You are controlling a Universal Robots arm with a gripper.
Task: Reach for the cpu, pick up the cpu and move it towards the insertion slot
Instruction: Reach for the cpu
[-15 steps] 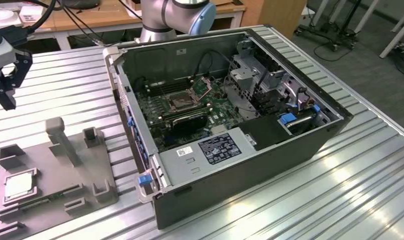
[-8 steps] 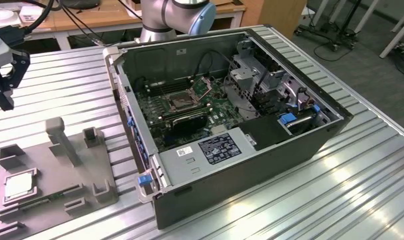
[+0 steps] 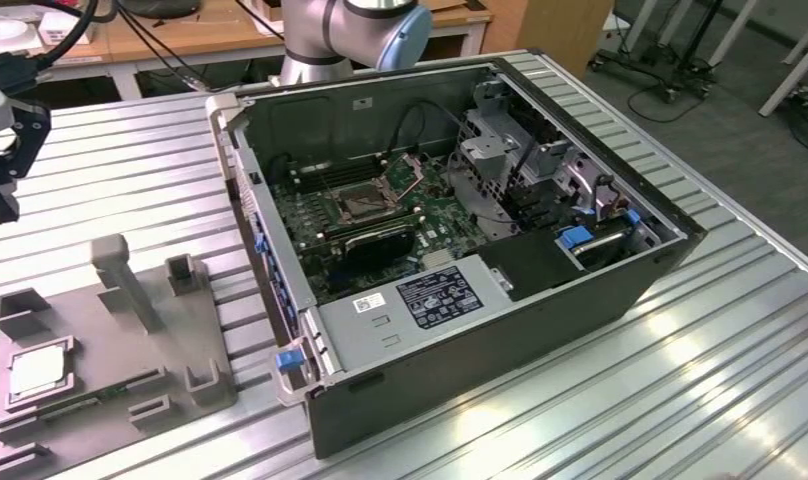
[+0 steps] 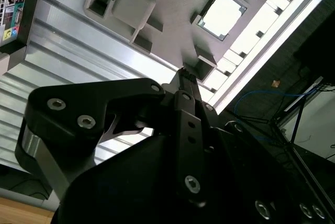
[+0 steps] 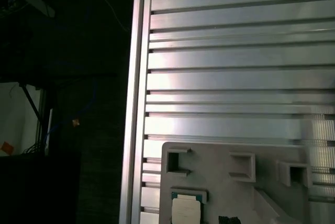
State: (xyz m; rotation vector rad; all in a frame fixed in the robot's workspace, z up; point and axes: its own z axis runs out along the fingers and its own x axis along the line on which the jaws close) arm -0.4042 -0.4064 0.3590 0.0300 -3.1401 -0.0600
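The cpu (image 3: 37, 372) is a silvery square chip lying flat in a recess of the grey plastic fixture (image 3: 177, 340) at the exterior view's lower left. It also shows in both wrist views, cpu (image 4: 224, 15) and cpu (image 5: 186, 211). My gripper (image 3: 1, 185) hangs at the exterior view's far left, well above the fixture and apart from the chip; its black body (image 4: 183, 77) crosses the second wrist view. The insertion slot (image 3: 361, 205) is a dark square socket with a metal frame on the green motherboard inside the open computer case.
The open black computer case (image 3: 511, 330) lies on its side in the middle of the ribbed aluminium table (image 3: 724, 380). The fixture carries upright posts (image 3: 124, 280) and a thin green memory stick (image 3: 91, 400). The table edge (image 5: 137, 103) drops off next to the fixture.
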